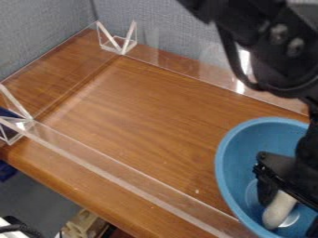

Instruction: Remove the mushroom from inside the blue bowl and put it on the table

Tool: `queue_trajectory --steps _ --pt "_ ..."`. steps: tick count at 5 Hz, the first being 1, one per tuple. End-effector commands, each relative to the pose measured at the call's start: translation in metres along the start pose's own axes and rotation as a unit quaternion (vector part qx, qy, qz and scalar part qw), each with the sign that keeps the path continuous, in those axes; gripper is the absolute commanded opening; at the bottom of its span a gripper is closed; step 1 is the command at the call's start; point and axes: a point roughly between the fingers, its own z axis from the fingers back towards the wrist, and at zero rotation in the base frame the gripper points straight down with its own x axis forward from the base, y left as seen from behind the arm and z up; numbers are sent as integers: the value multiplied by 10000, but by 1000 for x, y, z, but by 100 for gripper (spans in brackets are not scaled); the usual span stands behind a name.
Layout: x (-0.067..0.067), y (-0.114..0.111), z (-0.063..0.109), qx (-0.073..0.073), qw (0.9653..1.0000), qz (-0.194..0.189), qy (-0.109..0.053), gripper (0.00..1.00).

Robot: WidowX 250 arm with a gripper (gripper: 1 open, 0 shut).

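Camera view: gripper (281,192) pointed down inside blue bowl (239,160), fingers (262,184) spread wide. Mushroom (278,210) between the fingers, cream stem visible, cap hidden; contact not discernible. Bowl at near right corner of table (125,107).

Most of the table (137,112) is bare wood from the far-left corner to the middle, open from above. Low clear acrylic walls (112,177) edge the near, left and far sides, so level entry is blocked there, with white brackets at the far corner (115,39) and the left edge (10,125). The blue bowl (236,153) fills the near-right corner, its inside crowded by the gripper (285,191), jaws spread wide around the mushroom (281,209), while the black arm (267,42) hangs over the far-right.
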Motion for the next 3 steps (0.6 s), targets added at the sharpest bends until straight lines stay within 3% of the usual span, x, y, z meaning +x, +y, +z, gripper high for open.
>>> queue_trajectory --steps 1,3 --pt "12 -2 2 -103 9998 33 -154 0" --pt "18 7 30 69 9996 39 -289 0"
